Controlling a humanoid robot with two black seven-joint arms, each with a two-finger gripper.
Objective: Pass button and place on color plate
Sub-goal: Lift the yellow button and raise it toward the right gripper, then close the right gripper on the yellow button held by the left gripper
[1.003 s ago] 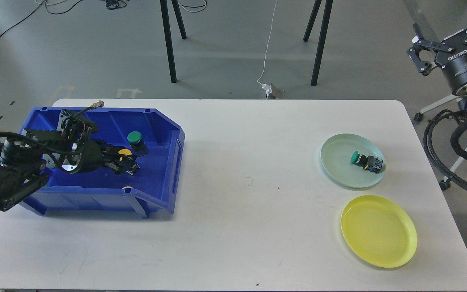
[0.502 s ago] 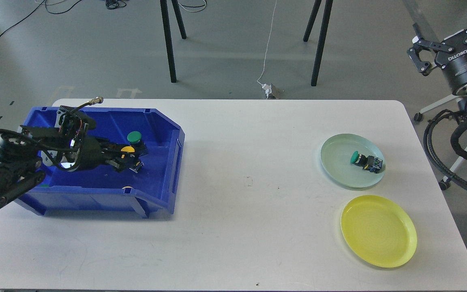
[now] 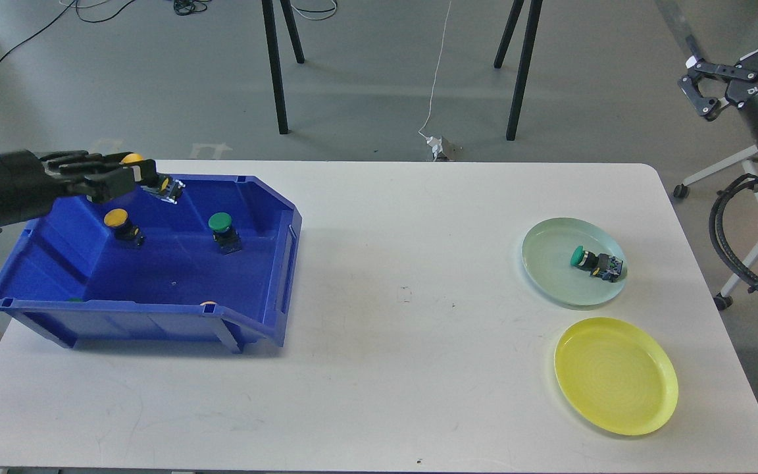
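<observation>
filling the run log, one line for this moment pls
left gripper: shut on yellow button, above blue bin | right gripper: open, off table | yellow plate: empty

Robotics lab, grey concrete floor [image 3: 366, 79], loose cables [image 3: 83, 10] trailing, black tripod legs [image 3: 274, 66], white tabletop [image 3: 385, 263], blue parts bin [image 3: 155, 316]

White table [image 3: 379, 368], black stand legs [image 3: 276, 72], white floor cable [image 3: 437, 72]
</observation>
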